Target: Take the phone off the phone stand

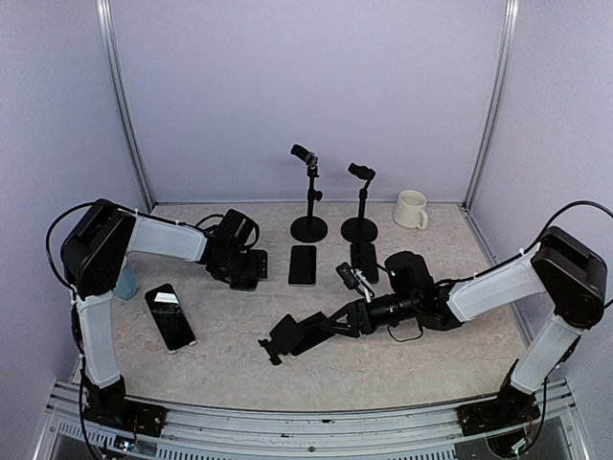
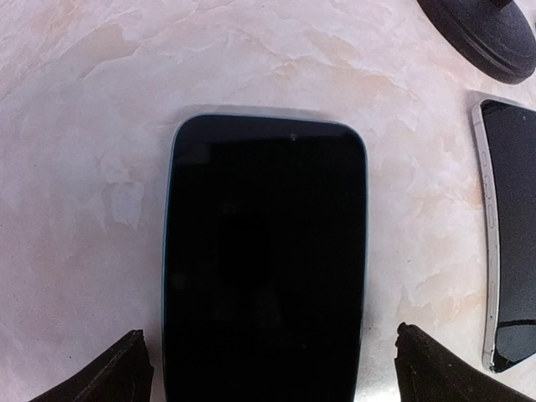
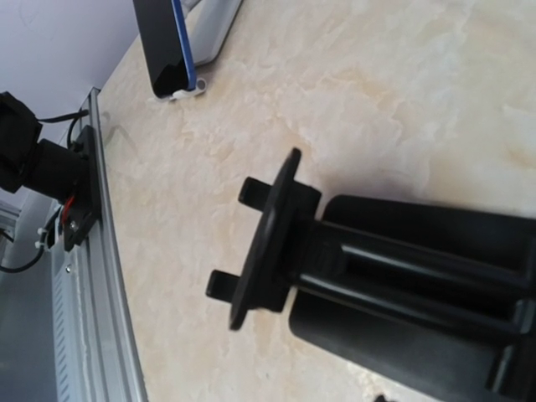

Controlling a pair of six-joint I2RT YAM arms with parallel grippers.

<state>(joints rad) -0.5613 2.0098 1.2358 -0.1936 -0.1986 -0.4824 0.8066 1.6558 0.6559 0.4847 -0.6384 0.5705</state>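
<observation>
The phone (image 2: pixel 264 260) lies flat on the tabletop (image 1: pixel 230 359), screen up, well apart from the stand (image 1: pixel 292 335), whose cradle is empty. The left end effector (image 2: pixel 280 377) straddles the phone's near end, fingers apart, one outside each long edge. The right end effector (image 1: pixel 356 316) is clamped on the stand, which is held tilted.

Removal appears complete, so the step in hand is judged to be release and retreat. Raise the left end effector straight up with the fingers wide, so that neither pad drags the phone toward the neighbouring phone (image 2: pixel 507 234). Hold the stand steady.

Count:
- Phones: four, if the dark slab (image 1: pixel 364 261) is one.
- Cradle stand: one.
- Pole stands (image 1: pixel 308 196): two.
- Mug (image 1: pixel 412 209): one.
</observation>
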